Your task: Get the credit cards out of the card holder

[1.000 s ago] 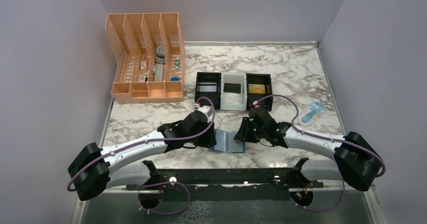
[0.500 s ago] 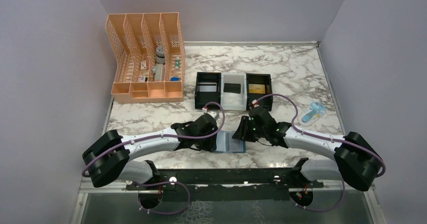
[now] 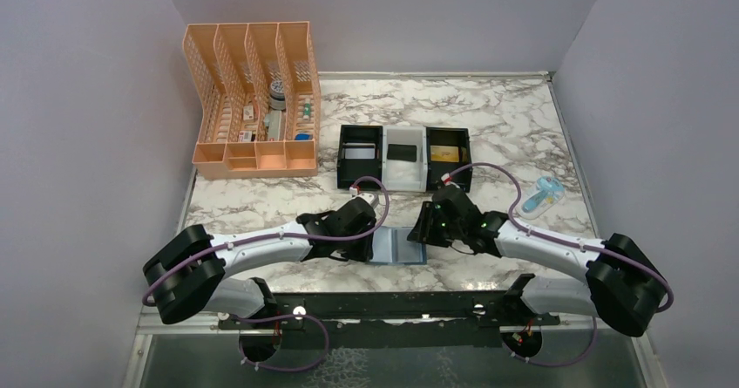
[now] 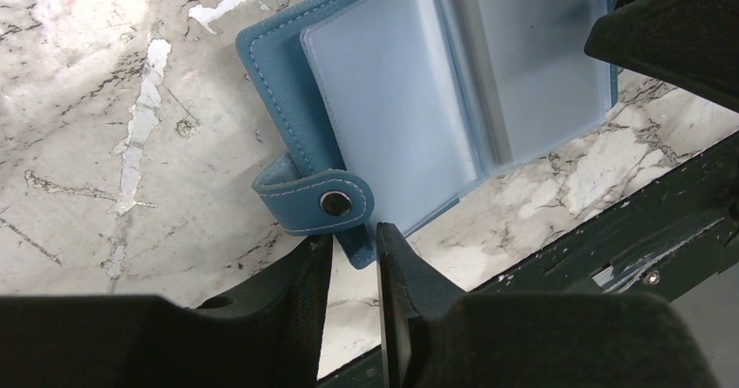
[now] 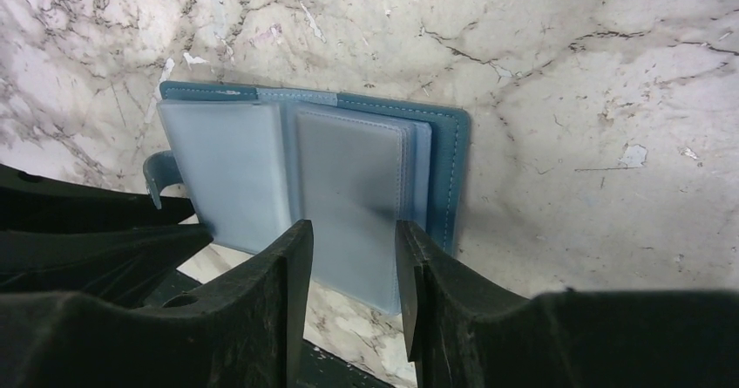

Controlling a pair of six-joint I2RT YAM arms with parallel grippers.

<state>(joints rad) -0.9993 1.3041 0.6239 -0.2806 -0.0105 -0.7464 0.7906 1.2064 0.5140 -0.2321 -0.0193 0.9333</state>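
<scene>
The open card holder (image 3: 403,247) lies on the marble table (image 3: 523,118) between grey walls (image 3: 87,100), left claw (image 4: 355,240) narrow at its corner, right claw (image 5: 353,231) half open above it

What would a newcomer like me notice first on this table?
Most striking is the teal-blue card holder, lying open near the table's front edge, with the left gripper at its left side and the right gripper at its right. Just behind it sits a black-and-white tray with a silver card, a black card and a gold card, one per compartment. A peach-orange desk organiser stands at the far left.
</scene>
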